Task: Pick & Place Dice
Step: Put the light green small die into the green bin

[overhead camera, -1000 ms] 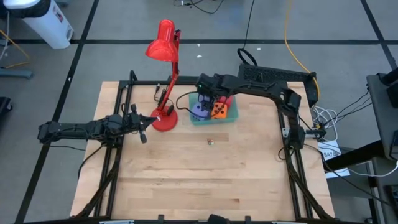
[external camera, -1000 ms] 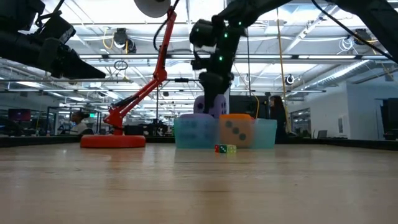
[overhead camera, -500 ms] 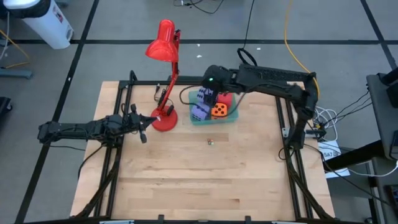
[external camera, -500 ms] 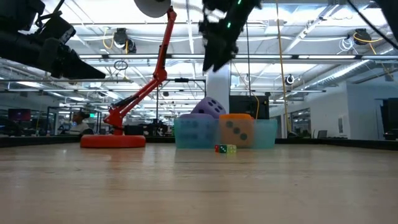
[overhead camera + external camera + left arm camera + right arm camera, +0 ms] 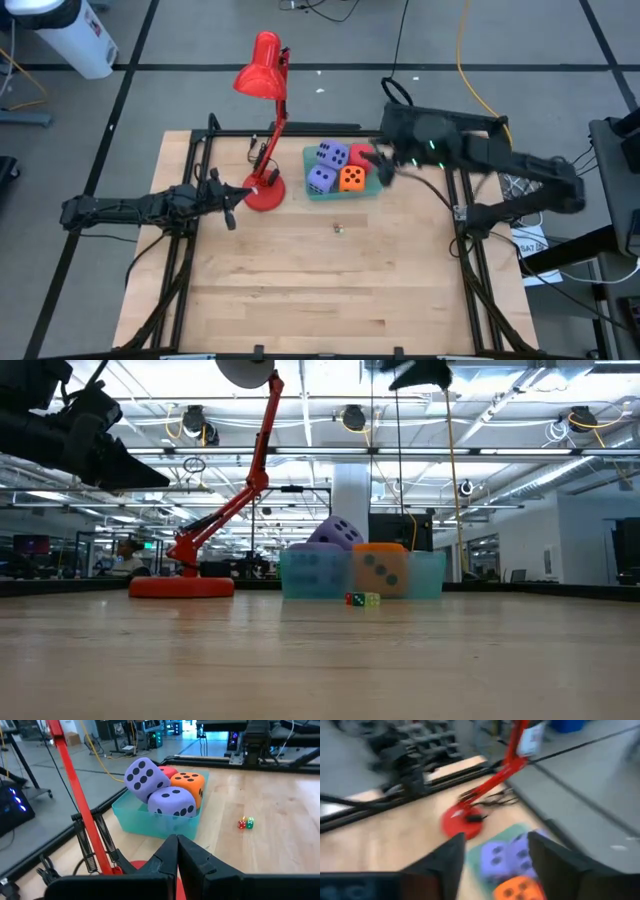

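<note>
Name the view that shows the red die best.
The high view: the red die lies open to sight in the bin. In the left wrist view only a sliver shows behind other dice; the low and right wrist views hide it.

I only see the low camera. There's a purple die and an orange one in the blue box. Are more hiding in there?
Observer: Yes. From above, a red die sits behind the orange die in the teal bin.
Operator: Just one purple?
Observer: No, two purple dice lie next to each other, so four in all.
Operator: Where's the robot's hand? I see only a dark bit up top.
Observer: The right gripper hangs at the bin's right edge, open and empty. The left gripper waits shut by the red lamp.
</note>
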`<move>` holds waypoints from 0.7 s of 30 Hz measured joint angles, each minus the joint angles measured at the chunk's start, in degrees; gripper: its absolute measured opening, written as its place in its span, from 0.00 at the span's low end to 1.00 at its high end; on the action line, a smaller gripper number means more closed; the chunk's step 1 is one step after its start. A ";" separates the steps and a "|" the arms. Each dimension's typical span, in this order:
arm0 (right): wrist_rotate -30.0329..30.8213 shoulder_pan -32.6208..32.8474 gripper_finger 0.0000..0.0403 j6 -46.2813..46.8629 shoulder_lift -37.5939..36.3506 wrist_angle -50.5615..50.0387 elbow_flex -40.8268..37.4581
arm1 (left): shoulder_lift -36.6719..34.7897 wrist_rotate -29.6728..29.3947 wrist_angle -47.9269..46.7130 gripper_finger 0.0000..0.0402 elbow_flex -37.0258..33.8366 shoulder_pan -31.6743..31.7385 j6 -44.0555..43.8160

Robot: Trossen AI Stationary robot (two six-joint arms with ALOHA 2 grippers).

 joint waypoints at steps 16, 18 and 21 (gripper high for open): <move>3.83 13.63 0.04 7.57 -24.12 51.20 -54.98 | 0.00 -0.90 -0.78 0.05 0.00 -0.02 -2.49; 5.43 13.66 0.03 6.23 -24.25 51.44 -56.24 | -0.02 -2.88 -0.82 0.05 0.00 0.04 -0.76; 5.64 13.67 0.01 3.12 -23.88 51.32 -57.44 | -0.01 -4.67 -4.39 0.05 0.00 0.04 -0.35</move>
